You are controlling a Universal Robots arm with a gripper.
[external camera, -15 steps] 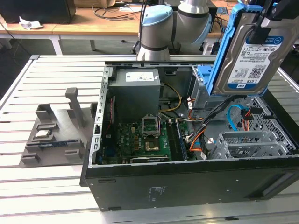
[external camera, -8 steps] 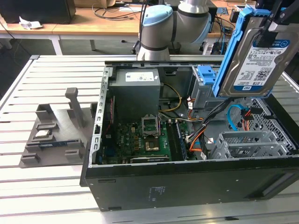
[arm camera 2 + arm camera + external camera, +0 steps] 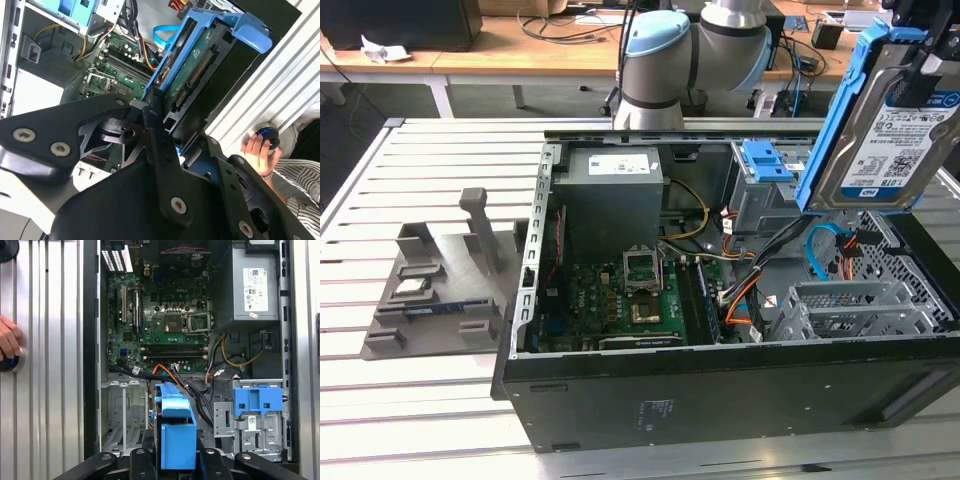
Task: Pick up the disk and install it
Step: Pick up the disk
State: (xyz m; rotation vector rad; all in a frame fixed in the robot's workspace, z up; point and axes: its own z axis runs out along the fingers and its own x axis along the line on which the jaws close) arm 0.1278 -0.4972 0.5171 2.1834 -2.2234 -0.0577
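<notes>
Holding the disk [image 3: 878,118] in clamped jaws, tilted above the open computer case [image 3: 720,392], white-and-blue label [image 3: 916,122] showing.

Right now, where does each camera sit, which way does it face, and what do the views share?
Exterior view: off the arm, looking down into the open computer case; shows the arm and the disk held aloft.
First wrist view: on the arm, facing straight down into the case past the claw; a person's hand shows too.
Second wrist view: on the arm, looking obliquely along the claw's linkage at the clamped disk.
Shared: all three show the disk and the motherboard; both wrist views show the hand.
</notes>
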